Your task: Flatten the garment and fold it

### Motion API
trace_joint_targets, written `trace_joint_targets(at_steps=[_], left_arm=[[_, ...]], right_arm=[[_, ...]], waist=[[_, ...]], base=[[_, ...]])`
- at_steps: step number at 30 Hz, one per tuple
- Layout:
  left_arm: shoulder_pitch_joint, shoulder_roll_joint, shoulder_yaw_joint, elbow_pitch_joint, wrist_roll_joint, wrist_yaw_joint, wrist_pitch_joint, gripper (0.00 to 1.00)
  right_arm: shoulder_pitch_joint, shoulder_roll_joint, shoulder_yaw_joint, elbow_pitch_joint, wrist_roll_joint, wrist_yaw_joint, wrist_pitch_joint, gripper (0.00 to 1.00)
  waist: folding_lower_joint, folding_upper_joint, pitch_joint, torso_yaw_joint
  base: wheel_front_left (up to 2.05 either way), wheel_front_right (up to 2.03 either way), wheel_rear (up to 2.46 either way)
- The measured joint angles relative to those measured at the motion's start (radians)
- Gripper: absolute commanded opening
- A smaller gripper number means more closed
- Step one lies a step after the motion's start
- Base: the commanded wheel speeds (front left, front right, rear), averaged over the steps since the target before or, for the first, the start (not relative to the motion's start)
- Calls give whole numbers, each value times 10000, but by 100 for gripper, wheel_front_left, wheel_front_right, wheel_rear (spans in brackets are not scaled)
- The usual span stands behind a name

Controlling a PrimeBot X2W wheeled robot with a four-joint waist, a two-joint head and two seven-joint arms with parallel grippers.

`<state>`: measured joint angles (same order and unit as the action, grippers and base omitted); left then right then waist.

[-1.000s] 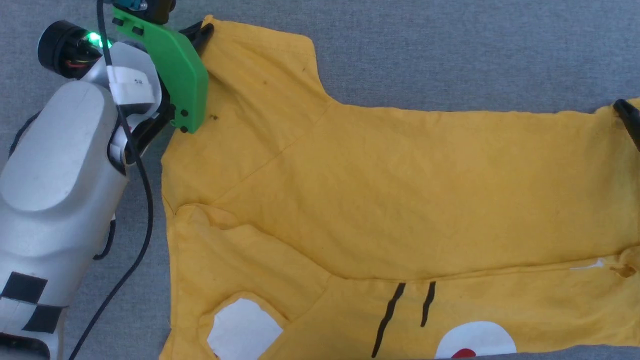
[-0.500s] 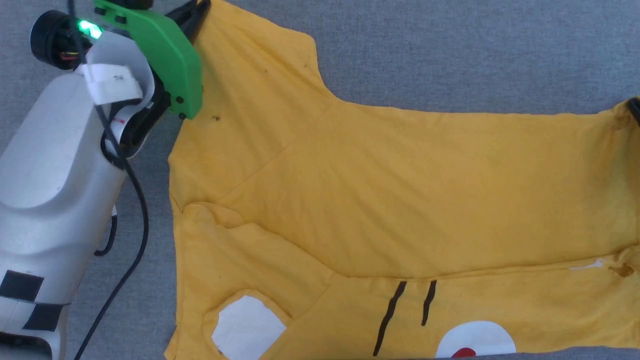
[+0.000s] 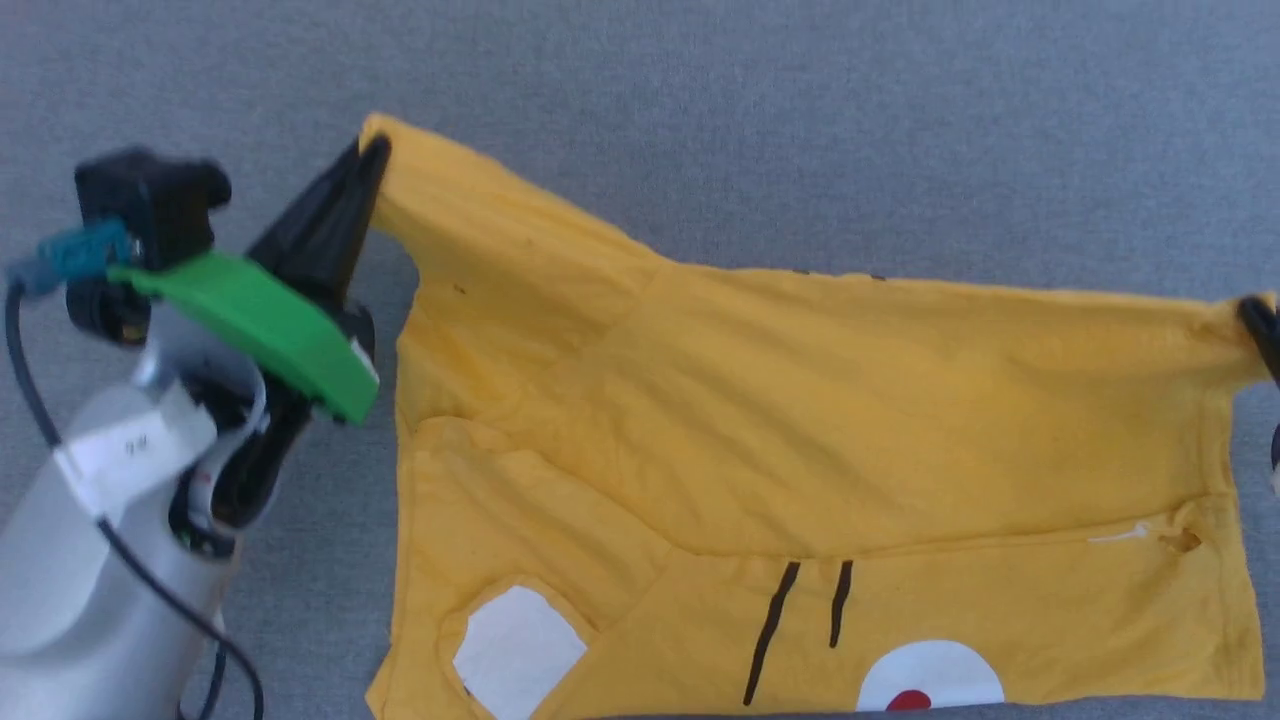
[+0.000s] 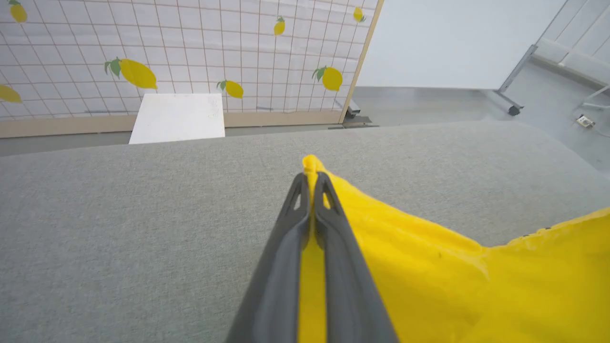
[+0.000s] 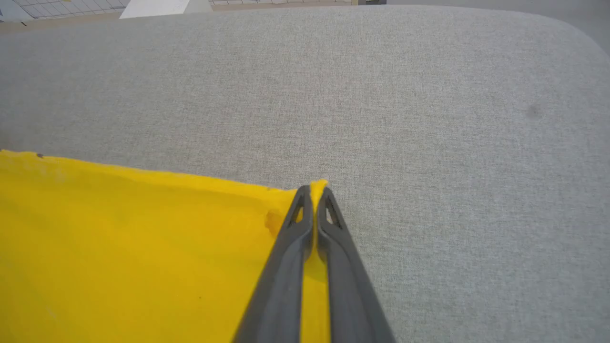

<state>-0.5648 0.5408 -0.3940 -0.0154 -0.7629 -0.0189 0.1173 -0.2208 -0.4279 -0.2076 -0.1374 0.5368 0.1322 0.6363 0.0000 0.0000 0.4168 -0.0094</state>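
Observation:
The garment point(image 3: 800, 420) is a bright yellow T-shirt spread across the grey surface, with white patches, two dark stripes and a white circle with a red dot along its near edge. My left gripper point(image 3: 372, 150) is shut on the tip of the far left sleeve, lifting it off the surface. In the left wrist view the garment point(image 4: 429, 271) is pinched between the closed fingers of my left gripper point(image 4: 310, 175). My right gripper point(image 3: 1250, 312) is shut on the far right corner. In the right wrist view my right gripper point(image 5: 313, 189) clamps the garment point(image 5: 133, 238) at its edge.
The grey fabric surface point(image 3: 800, 120) stretches wide beyond the shirt. In the left wrist view a white board point(image 4: 177, 118) leans on a lemon-patterned tiled wall point(image 4: 190, 52) past the far edge. A black cable point(image 3: 30, 380) loops off my left arm.
My right gripper has shut on the right corner. Both grippers have raised the far edge, pulling it taut. The head view is about the same, but the shirt's far edge sits lower in it.

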Motion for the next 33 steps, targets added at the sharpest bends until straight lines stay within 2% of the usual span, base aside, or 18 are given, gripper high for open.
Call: trace_joint_targets(at_steps=[7, 15, 20, 27, 28, 29, 30, 33], left_arm=[[2453, 393, 184, -1578, -222, 443, -477, 0], [4516, 548, -42, -2178, -466, 819, -614, 0], [5520, 535, -251, -1896, -675, 1026, -591, 0], [5896, 418, -702, -978, -650, 1095, -568, 0], [5891, 355, -798, -790, -650, 1095, -500, 15], [5880, 284, -876, -625, -644, 1093, -472, 32], [5861, 201, -938, -472, -639, 1093, -472, 98], [5706, -136, -1074, 79, -616, 1083, -495, 100]], right_arm=[[1440, 355, -460, -362, 240, 0, -138, 0], [2905, 890, -1085, -527, 495, 0, -198, 0], [3707, 1331, -1377, -499, 430, 0, -211, 0], [4004, 1753, -1051, -27, -12, 0, -502, 0], [3994, 1799, -963, 140, -75, 0, -550, 27], [3989, 1825, -876, 261, -136, 0, -617, 100], [3963, 1854, -826, 389, -186, 0, -698, 100], [3789, 1843, -662, 828, -320, 0, -928, 100]], waist=[[0, 0, -902, 130], [0, 0, -1534, 244], [0, 0, -1700, 236], [0, 0, -1905, 184], [0, 0, -1931, 181], [0, 0, -1952, 181], [0, 0, -1968, 184], [-1, 0, -2040, 201]], base=[[0, 0, 0], [0, 0, 0], [0, 0, 0], [0, 0, 0], [0, 0, 0], [0, 0, 0], [0, 0, 0], [0, 0, 0]])
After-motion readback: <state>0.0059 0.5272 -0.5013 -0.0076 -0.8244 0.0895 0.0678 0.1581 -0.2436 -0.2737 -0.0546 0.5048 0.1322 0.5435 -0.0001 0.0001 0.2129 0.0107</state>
